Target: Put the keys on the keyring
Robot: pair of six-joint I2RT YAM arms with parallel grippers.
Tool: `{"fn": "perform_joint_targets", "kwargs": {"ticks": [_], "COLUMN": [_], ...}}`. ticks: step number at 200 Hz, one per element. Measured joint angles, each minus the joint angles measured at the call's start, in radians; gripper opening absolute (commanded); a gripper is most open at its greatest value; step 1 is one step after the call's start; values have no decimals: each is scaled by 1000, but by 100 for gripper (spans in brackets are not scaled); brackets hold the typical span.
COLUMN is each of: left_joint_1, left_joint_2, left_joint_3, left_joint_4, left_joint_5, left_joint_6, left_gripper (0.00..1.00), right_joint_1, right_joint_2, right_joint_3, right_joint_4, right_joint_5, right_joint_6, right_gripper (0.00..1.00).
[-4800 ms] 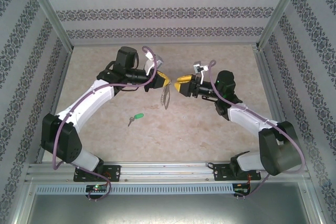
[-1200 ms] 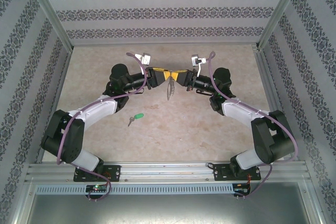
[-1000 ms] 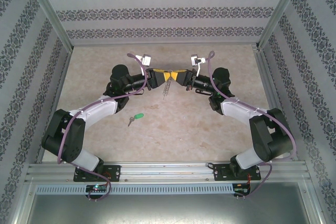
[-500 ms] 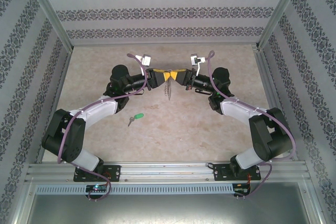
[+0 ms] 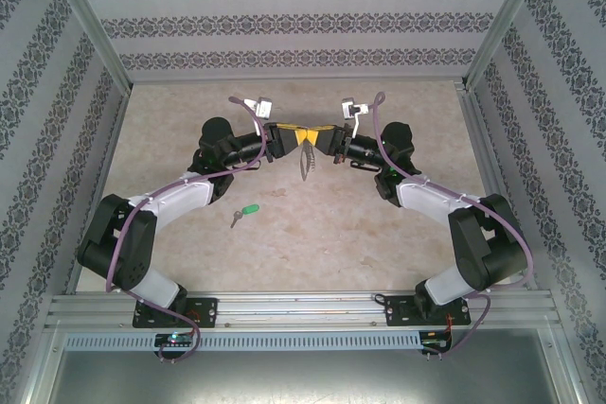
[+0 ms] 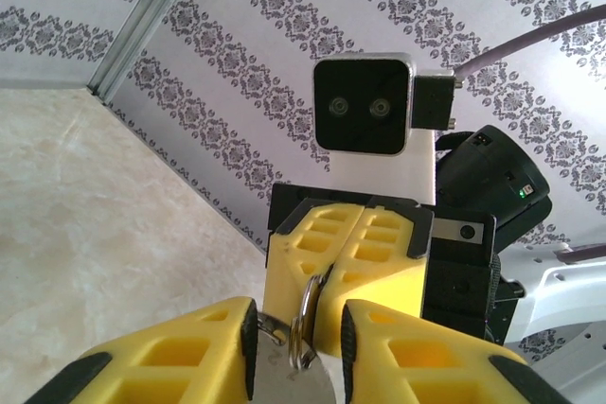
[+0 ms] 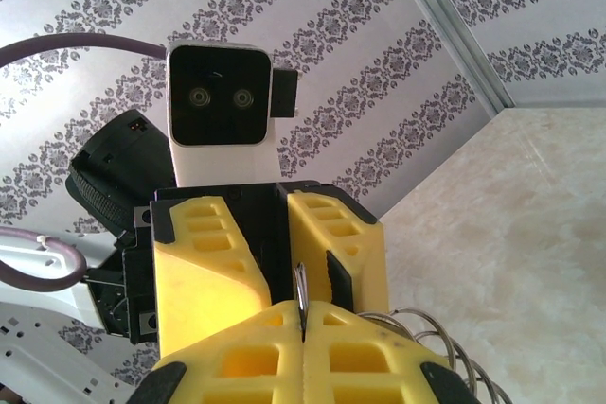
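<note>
The keyring (image 5: 303, 160) hangs in the air between my two grippers over the far middle of the table. My right gripper (image 5: 317, 137) is shut on its round split ring (image 7: 301, 292), whose edge sticks out above the closed fingertips (image 7: 379, 328). My left gripper (image 6: 296, 321) faces it, jaws apart on either side of the same ring (image 6: 305, 324). The left pad (image 6: 248, 347) touches a small link, and a gap shows at the other pad. A flat metal tag (image 6: 289, 387) hangs below. The key with the green head (image 5: 248, 210) lies alone on the table.
Patterned walls and metal frame posts (image 5: 93, 40) close in the beige table (image 5: 379, 234) on three sides. Both arm bases sit on the rail (image 5: 303, 307) at the near edge. Coiled wire loops (image 7: 431, 333) of the keyring hang beside my right fingers.
Both grippers came together near the back since the oldest frame. In the last second the left jaws narrowed slightly around the ring and the hanging part swung a little.
</note>
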Motion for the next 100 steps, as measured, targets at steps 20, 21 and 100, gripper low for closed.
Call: {"fn": "perform_joint_targets", "kwargs": {"ticks": [20,21,100], "left_joint_1": [0,0,0], "left_joint_2": [3,3,5], "left_joint_3": [0,0,-7], "left_joint_4": [12,12,38], "left_joint_5": [1,1,-3], "left_joint_6": [-7,-7,-12], "left_gripper": [23,23,26], "right_joint_1": [0,0,-1], "right_joint_2": [0,0,0], "right_joint_3": [0,0,0], "right_joint_4": [0,0,-4], "right_joint_5": [0,0,5], "right_joint_6": [0,0,-4], "right_gripper": [0,0,0]}}
